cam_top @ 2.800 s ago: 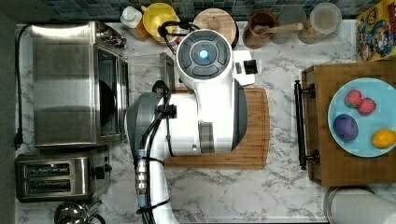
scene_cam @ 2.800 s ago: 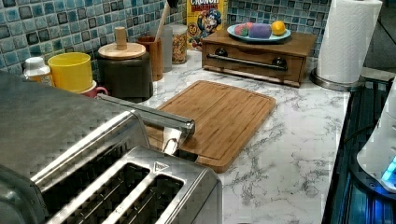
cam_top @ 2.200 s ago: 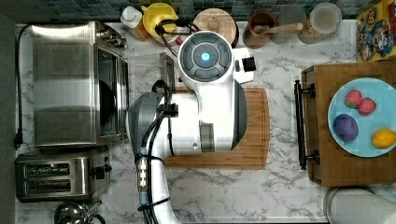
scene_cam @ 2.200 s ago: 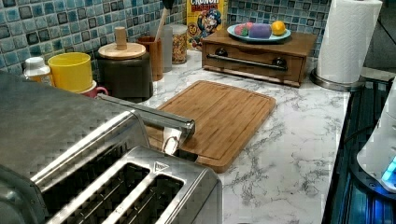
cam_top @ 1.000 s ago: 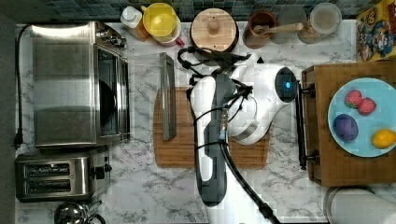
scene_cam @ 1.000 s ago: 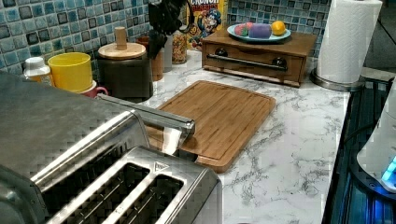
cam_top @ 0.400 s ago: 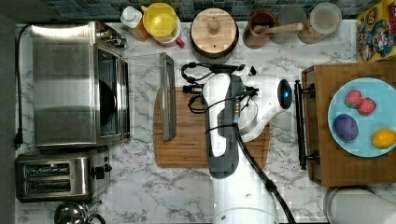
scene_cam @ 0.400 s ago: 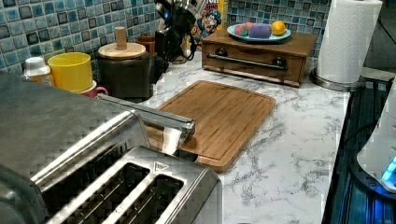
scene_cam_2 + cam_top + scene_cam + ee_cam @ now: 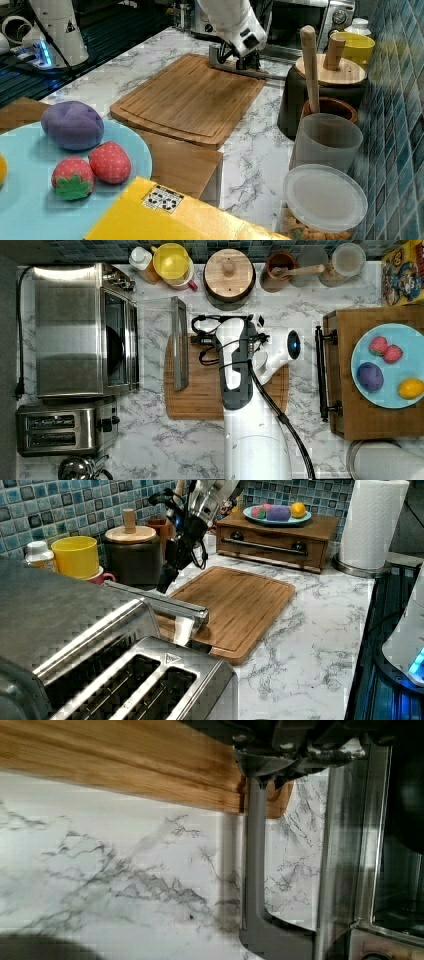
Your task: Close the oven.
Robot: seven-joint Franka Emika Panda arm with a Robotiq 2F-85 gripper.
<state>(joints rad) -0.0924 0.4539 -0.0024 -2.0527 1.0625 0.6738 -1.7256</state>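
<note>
Top view: the boxy brushed stainless-steel toaster oven [image 9: 75, 330] occupies the top view's left; its glass door [image 9: 157, 342] lies fully down (bar handle [image 9: 179, 342] overlapping the wooden cutting board [image 9: 220, 390]).

Left view: the black gripper [image 9: 172, 562] hovers above the handle; finger state cannot be determined. Bare marble countertop [image 9: 300, 645] lies beyond the board.

Large boxy brushed stainless-steel toaster oven [image 9: 75, 330] stands at the top view's left on the marble worktop [image 9: 165, 445]. Its glass door [image 9: 155, 342] lies fully open, horizontal, its bar handle [image 9: 178, 342] over the wooden cutting board's edge.
</note>
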